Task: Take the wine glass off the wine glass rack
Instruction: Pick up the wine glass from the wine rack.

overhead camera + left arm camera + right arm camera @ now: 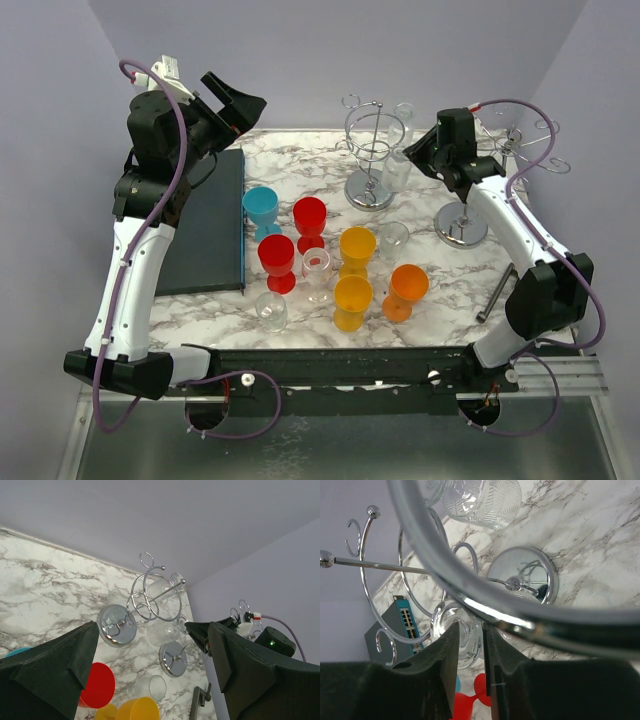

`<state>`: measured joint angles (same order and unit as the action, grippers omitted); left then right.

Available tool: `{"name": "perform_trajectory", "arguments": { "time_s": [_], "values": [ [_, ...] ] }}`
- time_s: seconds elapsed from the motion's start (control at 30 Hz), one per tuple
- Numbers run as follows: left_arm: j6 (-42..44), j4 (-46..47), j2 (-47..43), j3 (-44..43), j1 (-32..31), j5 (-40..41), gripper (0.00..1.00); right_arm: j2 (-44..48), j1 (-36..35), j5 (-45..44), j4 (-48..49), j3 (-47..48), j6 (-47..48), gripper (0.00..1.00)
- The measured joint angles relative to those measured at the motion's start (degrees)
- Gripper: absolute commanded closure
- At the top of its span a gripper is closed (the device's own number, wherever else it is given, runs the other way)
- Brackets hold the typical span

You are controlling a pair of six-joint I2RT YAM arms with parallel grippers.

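Wine glass (398, 168) was seen hanging upturned on the wine glass rack (368, 190), foot framed by the right gripper's (471, 630) narrowed jaws; a grip could not be confirmed. Clasping the stem, then sliding outward, was judged best.

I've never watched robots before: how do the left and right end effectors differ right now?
The left end effector has its jaws spread wide; the right end effector has them nearly together. The left hangs raised, touching nothing; the right sits at the wine glass rack, its fingers flanking the foot of a hanging wine glass, grip unconfirmed. Both are dark and two-fingered.
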<state>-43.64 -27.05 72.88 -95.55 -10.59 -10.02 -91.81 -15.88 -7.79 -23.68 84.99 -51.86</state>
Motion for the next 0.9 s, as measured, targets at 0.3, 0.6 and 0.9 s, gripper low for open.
{"name": "perform_trajectory", "arguments": {
  "time_s": [0.3, 0.6, 0.9],
  "values": [
    [-0.02, 0.00, 0.00, 0.04, 0.02, 0.00, 0.01, 0.61, 0.26, 0.61, -0.20, -0.44, -0.26, 0.78],
    [-0.07, 0.33, 0.00, 0.81, 0.02, 0.00, 0.01, 1.38, 0.63, 2.67, -0.39, -0.85, -0.76, 0.56],
    [-0.09, 0.44, 0.00, 0.87, 0.02, -0.02, 0.01, 1.49, 0.63, 4.09, 0.04, -0.96, -1.53, 0.53]
  ]
}}
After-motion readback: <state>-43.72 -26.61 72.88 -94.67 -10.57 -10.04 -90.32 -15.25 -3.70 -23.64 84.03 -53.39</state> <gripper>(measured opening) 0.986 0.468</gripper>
